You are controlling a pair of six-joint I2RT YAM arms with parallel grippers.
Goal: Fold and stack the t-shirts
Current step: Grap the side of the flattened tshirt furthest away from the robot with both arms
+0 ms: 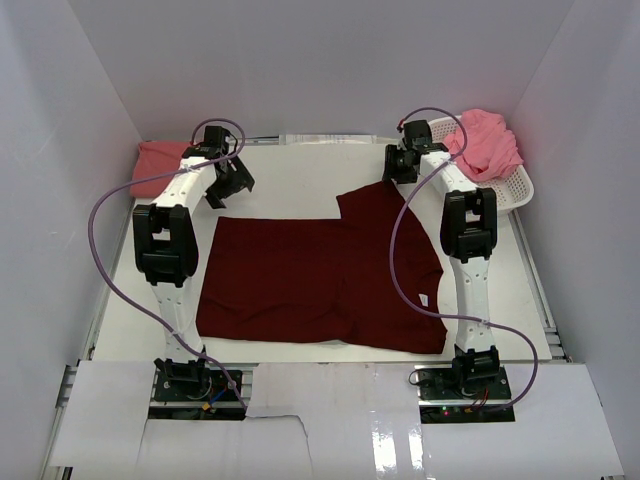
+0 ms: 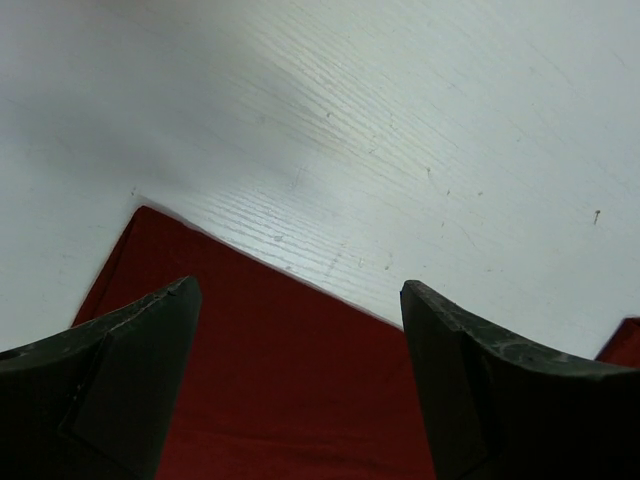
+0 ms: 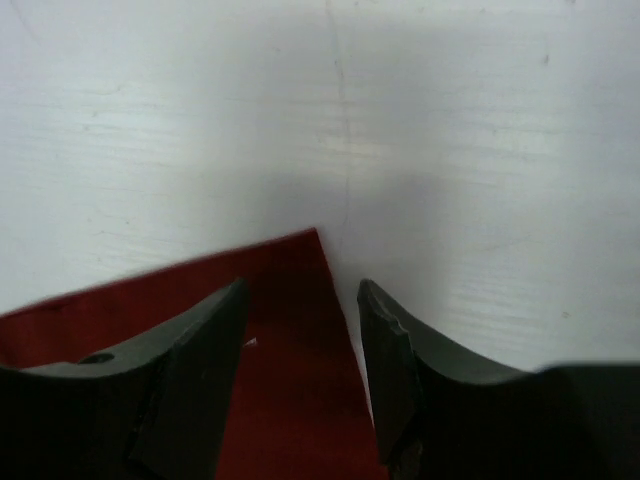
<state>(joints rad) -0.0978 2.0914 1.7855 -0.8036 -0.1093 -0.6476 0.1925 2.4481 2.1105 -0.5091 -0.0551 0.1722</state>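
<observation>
Far-left corner of the counter: salmon t-shirt, neatly folded. Next, the left arm reaches fwd – left jaws gape wide, holding nothing, above the far-left corner of the maroon t-shirt, which lies spread flat mid-counter. Then the right arm – right jaws approx. half open, empty, over that shirt's far-right corner; contact w/ cloth can't be told. Far-right corner: white basket w/ lighter pink t-shirt heaped in it.
</observation>
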